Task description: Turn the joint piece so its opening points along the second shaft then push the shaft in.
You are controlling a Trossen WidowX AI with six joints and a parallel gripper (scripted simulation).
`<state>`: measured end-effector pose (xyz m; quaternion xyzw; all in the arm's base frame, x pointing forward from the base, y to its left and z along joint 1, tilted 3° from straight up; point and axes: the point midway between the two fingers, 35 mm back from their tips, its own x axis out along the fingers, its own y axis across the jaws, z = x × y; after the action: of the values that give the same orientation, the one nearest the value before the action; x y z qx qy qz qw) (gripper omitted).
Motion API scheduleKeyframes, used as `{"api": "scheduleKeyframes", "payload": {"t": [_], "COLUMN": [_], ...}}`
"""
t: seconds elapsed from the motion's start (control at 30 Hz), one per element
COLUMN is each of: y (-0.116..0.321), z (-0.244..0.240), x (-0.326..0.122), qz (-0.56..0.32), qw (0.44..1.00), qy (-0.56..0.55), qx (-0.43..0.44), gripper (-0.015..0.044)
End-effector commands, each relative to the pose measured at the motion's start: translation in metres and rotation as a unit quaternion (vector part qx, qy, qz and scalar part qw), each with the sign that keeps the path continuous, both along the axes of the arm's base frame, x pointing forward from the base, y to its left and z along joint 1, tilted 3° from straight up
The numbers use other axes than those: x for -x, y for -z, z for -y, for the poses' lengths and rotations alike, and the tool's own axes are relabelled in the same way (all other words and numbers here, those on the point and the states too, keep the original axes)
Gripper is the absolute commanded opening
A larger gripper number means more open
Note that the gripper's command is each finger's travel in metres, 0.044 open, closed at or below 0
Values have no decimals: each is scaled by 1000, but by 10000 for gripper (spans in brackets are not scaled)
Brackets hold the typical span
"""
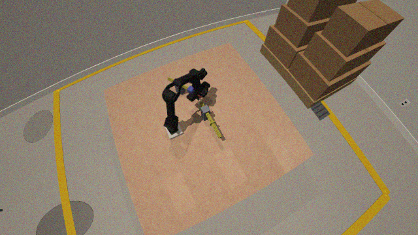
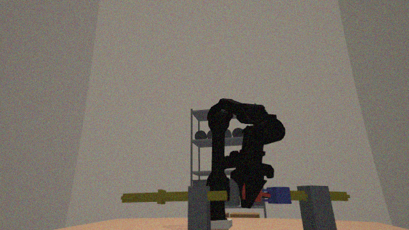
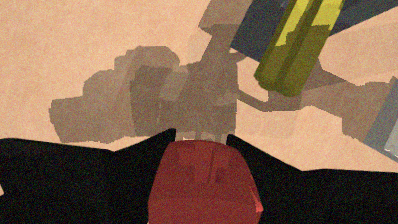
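One tool (image 2: 250, 202) (image 3: 201, 137) is clamped on the red joint (image 2: 258, 195) (image 3: 202, 185), which sits over the desk (image 1: 228, 179) (image 2: 160, 223) (image 3: 75, 30) toward its far edge in the top view, beside the blue piece (image 1: 190, 89) (image 2: 278, 195). In the exterior view, left to right, the sliding shaft (image 1: 213, 125) (image 2: 144, 197) (image 3: 295, 55) runs through its block (image 1: 205, 110) (image 2: 199, 204) (image 3: 250, 30) and ends short of the joint, with a gap between. In the wrist view that end lies ahead and right of the tool, its long axis slanting, so the coming turn should probably swing the opening that way, if it is not yet in line.
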<state>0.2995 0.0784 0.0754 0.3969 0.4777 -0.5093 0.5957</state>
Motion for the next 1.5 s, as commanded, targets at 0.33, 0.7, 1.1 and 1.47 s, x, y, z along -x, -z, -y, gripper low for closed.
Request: {"api": "scheduleKeyframes", "payload": {"t": [0.33, 0.7, 1.1, 1.47], "y": [0, 0, 0, 0], "z": [0, 0, 0, 0], "x": [0, 0, 0, 0], "qz": [-1, -1, -1, 0], "qw": [1000, 1000, 1000, 1000], "qy": [-2, -2, -2, 0], "qx": [0, 0, 0, 0], "gripper": [182, 182, 182, 147]}}
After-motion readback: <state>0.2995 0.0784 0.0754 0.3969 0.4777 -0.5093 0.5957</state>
